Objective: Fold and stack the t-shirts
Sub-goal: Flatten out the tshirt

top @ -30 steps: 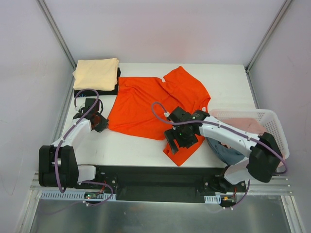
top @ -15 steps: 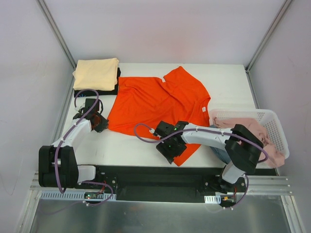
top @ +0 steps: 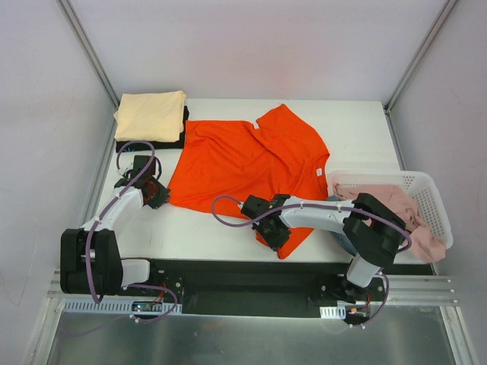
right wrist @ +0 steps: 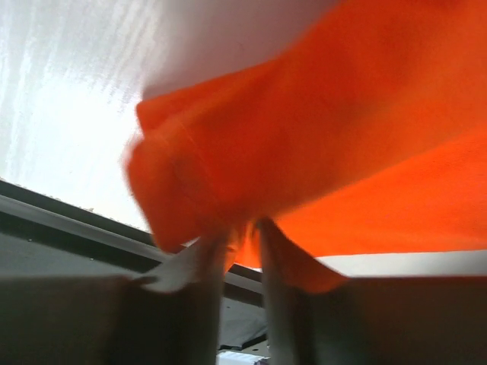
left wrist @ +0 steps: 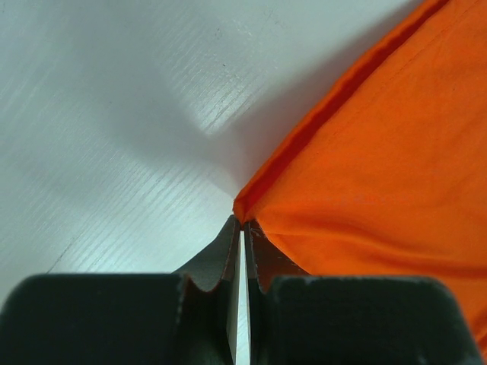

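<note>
On the table (top: 358, 129) the orange t-shirt (top: 243, 163) lies spread, its left hem corner clamped in the left gripper (left wrist: 242, 228) and its near sleeve's end between the nearly closed jaws of the right gripper (right wrist: 242, 236). Lift both pinches evenly, cloth taut, so the fold lands square. A small white tag (top: 318, 173) on the shirt is too small to read.

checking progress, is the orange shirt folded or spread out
Spread out: the orange shirt lies open across the table, collar and sleeves visible.
</note>
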`<state>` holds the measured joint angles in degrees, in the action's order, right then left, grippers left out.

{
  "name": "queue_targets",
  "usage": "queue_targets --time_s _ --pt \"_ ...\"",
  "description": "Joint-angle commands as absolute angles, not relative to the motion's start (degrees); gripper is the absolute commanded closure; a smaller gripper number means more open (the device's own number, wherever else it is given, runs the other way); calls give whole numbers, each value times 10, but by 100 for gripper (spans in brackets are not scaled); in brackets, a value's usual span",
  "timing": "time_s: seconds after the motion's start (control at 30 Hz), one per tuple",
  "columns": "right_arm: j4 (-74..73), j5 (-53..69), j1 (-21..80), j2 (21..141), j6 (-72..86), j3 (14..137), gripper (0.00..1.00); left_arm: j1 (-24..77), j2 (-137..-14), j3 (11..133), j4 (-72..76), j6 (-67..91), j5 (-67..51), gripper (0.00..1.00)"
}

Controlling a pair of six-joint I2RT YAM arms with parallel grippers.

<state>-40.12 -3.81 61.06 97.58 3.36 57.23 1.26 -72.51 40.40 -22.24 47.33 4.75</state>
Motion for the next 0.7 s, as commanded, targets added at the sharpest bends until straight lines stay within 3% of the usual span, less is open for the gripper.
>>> queue_targets --time_s 0.0,0.03,0.4,0.67 --pt "-424 -120 609 964 74 546 92 8 -707 405 -235 472 61 100" --pt "-431 -138 607 954 75 551 99 8 -706 409 -235 471 61 100" --pt "-504 -293 513 739 4 656 99 8 -657 457 -236 465 42 100" --pt "-450 -444 468 702 -104 823 99 9 -614 567 -236 473 6 100"
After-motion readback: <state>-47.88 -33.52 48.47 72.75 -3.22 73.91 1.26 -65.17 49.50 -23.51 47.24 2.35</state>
